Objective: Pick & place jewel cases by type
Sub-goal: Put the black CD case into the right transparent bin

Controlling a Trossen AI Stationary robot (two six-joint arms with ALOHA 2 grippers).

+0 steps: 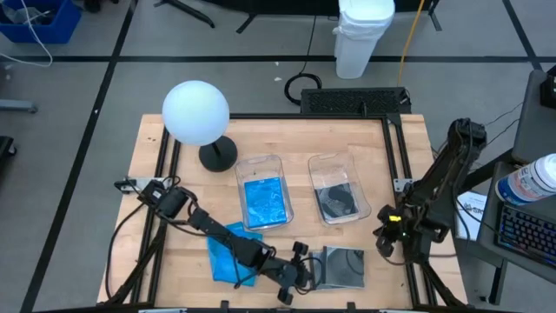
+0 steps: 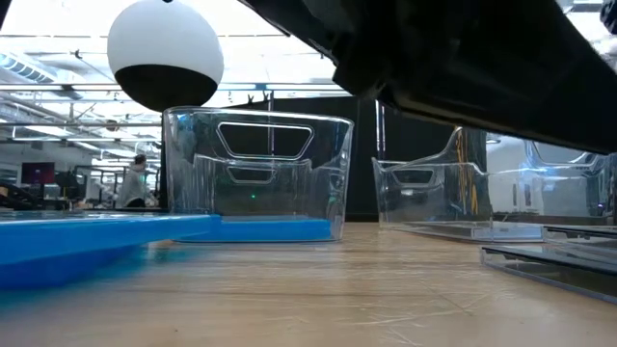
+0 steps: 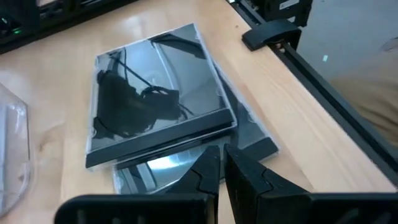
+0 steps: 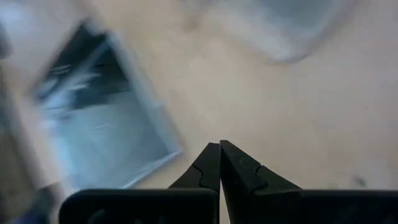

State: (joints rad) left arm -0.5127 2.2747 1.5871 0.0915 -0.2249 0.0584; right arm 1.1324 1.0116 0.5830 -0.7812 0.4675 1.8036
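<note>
"2 clear bins [image 1: 263, 165] are sitting side by side mid-table, and the sorting is showing already: the left bin is holding a blue case [image 1: 264, 204], the right bin [image 1: 337, 163] a dark case [image 1: 336, 200]. Each colour is getting its own bin."

"What is waiting outside them?"

"2 groups. Loose blue cases [image 1: 228, 255] are lying near the front edge under the left arm, and a small stack of dark cases [image 1: 345, 266] is lying just to their right, below the dark bin."

"Where is the left gripper [image 3: 222, 163] working?"

"It is hanging low just beside that dark stack, its fingers nearly together and clamping nothing. The wrist view is showing the tips at the stack's near edge, probably lining up for a pinch on the top case [image 3: 155, 93], which is sitting skewed over the lower one."

"And the right arm?"

"It is moving at the table's right edge, the right gripper [image 4: 220, 157] pressed together and empty, looking down on a dark case. It is staying clear, likely so the left arm is getting room."
</note>
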